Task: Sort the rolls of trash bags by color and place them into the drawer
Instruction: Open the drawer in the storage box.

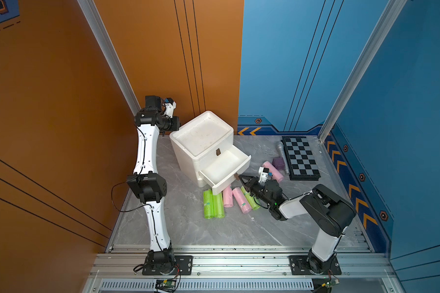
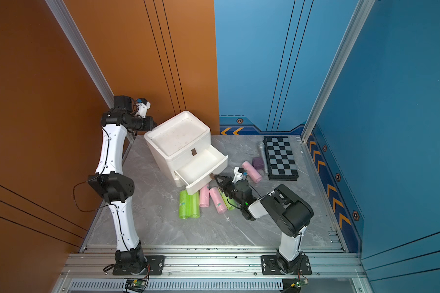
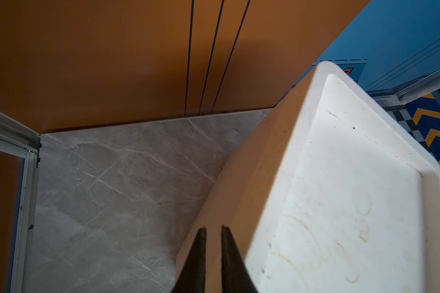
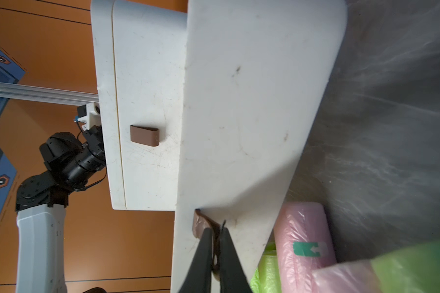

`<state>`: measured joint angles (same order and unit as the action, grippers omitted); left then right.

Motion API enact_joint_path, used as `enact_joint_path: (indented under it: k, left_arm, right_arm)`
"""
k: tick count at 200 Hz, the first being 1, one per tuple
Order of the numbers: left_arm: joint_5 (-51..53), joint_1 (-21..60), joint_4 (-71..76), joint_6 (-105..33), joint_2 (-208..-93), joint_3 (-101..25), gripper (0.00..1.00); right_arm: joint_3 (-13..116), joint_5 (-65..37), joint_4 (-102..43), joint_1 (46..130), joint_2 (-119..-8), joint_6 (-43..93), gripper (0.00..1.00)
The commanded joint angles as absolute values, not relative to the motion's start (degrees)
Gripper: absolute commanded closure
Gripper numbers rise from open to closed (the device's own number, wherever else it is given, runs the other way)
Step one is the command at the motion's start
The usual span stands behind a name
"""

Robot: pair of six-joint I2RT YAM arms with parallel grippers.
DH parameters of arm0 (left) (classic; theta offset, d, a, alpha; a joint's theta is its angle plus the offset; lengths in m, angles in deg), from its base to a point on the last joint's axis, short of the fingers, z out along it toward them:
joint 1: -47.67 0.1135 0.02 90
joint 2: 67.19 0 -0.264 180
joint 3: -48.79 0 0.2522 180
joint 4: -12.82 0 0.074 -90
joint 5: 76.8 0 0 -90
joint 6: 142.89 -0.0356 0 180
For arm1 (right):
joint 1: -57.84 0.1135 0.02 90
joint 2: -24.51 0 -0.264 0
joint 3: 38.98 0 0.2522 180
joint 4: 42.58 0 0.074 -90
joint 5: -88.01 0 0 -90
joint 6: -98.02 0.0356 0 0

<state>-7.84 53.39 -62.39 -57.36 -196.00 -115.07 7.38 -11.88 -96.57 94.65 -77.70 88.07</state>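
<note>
The white cabinet (image 1: pixel 201 134) has its lower drawer (image 1: pixel 245 162) pulled out, with nothing in it. My right gripper (image 1: pixel 241 177) (image 4: pixel 215 229) is at the drawer's front, its jaws closed on the brown handle strap (image 4: pixel 198 223). Below the drawer front, two lime green rolls (image 1: pixel 213 205), two pink rolls (image 1: pixel 241 200) and a third green roll (image 1: pixel 250 200) lie side by side; the last is partly under my right wrist. Another pink roll (image 1: pixel 273 171) lies to the right. My left gripper (image 3: pixel 213 228) hangs at the cabinet's back left corner, its jaws nearly together and holding nothing.
A chessboard (image 1: pixel 301 158) lies at the back right, with a grey microphone (image 1: pixel 281 152) and a small purple cube (image 1: pixel 278 162) beside it. The cabinet's upper drawer is closed and has its own brown handle (image 1: pixel 218 151). Walls enclose the table on three sides.
</note>
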Motion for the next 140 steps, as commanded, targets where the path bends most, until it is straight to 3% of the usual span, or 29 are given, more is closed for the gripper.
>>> enact_joint_path:
  k: [1, 19, 67, 90, 115, 140]
  left_arm:
    - [-9.40, 51.99, -69.74, -56.93, -195.58, -113.28, 0.85]
    - [-9.54, 51.99, -69.70, -56.94, -195.41, -112.98, 0.85]
    - [-9.47, 52.12, -69.73, -57.03, -195.27, -112.94, 0.85]
    - [-9.47, 52.08, -69.70, -56.96, -195.14, -112.82, 0.85]
    - [-9.44, 52.09, -69.71, -56.95, -194.96, -112.70, 0.85]
    - [-9.31, 52.05, -69.69, -56.98, -194.81, -112.64, 0.85]
  right_arm:
    - [7.89, -13.71, -90.22, 94.11, -76.20, 84.39, 0.76]
    - [8.15, -13.92, -89.98, 94.04, -76.26, 84.35, 0.68]
    - [8.41, -12.35, -75.21, 94.21, -68.23, 76.11, 0.62]
    - [11.13, -10.61, -58.39, 94.27, -61.34, 67.44, 0.60]
    - [17.25, -5.44, -35.75, 95.25, -54.69, 53.56, 0.44]
    - [20.75, -1.14, -23.31, 95.20, -52.05, 47.13, 0.38]
